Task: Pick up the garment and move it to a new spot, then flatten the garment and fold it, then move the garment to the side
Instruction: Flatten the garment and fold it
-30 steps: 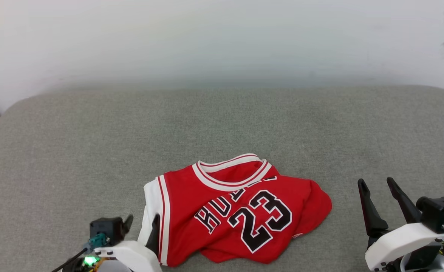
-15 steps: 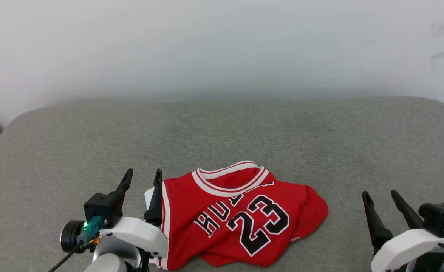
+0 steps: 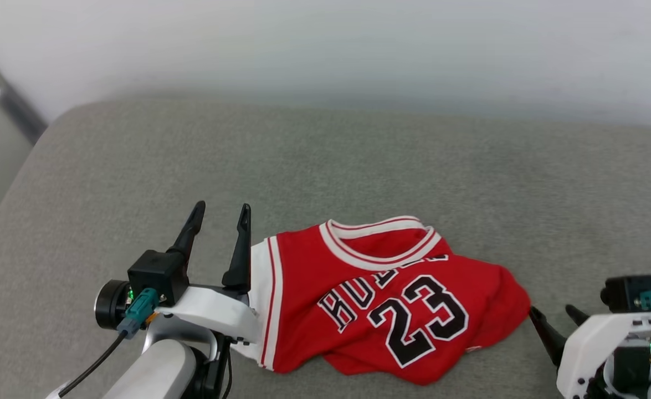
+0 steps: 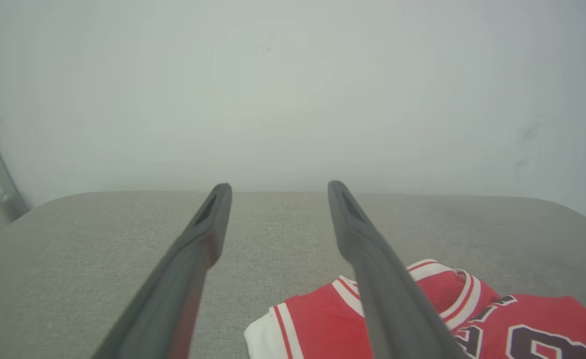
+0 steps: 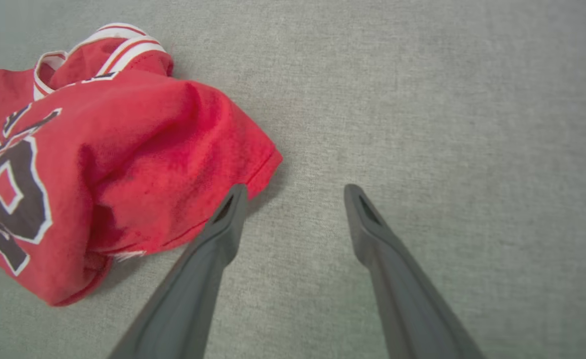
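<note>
If our left pincer (image 3: 221,208), spread and empty just beside the white sleeve, closes on the top layer only, we think the garment (image 3: 391,299) may slip out or come up twisted. Our right pincer (image 3: 552,311), also spread and empty near the red hem, could catch a loose fold the same way. The garment lies crumpled on the near part of the grey cushioned surface (image 3: 358,166), between both pincers, with its striped collar and number 23 facing up.
</note>
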Controlling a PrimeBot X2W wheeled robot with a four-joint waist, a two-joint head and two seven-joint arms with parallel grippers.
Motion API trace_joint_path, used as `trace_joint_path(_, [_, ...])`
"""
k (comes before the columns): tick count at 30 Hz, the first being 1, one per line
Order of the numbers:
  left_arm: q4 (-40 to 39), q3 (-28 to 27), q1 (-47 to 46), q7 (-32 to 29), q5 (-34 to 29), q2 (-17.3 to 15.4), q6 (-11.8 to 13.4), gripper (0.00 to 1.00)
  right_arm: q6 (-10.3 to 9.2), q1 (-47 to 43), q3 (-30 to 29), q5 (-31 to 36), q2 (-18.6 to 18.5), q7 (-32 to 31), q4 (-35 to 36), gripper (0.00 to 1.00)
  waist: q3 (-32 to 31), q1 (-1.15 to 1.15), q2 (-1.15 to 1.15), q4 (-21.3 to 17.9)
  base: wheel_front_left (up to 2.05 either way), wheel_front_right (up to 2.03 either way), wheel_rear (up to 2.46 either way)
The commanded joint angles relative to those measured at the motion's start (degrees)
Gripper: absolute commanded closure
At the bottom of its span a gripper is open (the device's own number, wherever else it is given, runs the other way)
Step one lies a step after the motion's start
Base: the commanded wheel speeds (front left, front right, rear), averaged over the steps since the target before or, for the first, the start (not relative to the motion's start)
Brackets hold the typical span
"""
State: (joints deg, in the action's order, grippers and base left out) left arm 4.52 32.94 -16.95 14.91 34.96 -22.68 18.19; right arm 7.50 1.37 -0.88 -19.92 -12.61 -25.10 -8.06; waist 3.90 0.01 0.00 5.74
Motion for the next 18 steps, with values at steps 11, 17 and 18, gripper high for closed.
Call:
trace_joint_path(11, [0.12,-3.99,0.50,0.28,-4.13,3.72,-1.70,0.00,-0.02,6.24,9.28,-7.94,-5.25,-6.92,-8.46,0.00,5.99,-0.01,0.00,6.01,0.00,0.00,0.00])
trace_joint_path(17, [0.54,-6.00,1.55,0.28,-6.20,5.22,-3.15,0.00,0.07,7.23,13.56,-13.45,-5.72,-7.18,-11.94,1.00,5.31,-0.01,0.00,6.23,0.00,0.00,0.00])
trace_joint_path(18, [0.76,-6.40,1.72,0.29,-6.41,5.45,-3.41,0.00,0.04,7.80,13.48,-13.97,-6.23,-6.18,-11.85,1.00,5.00,-0.01,0.00,6.07,0.00,0.00,0.00])
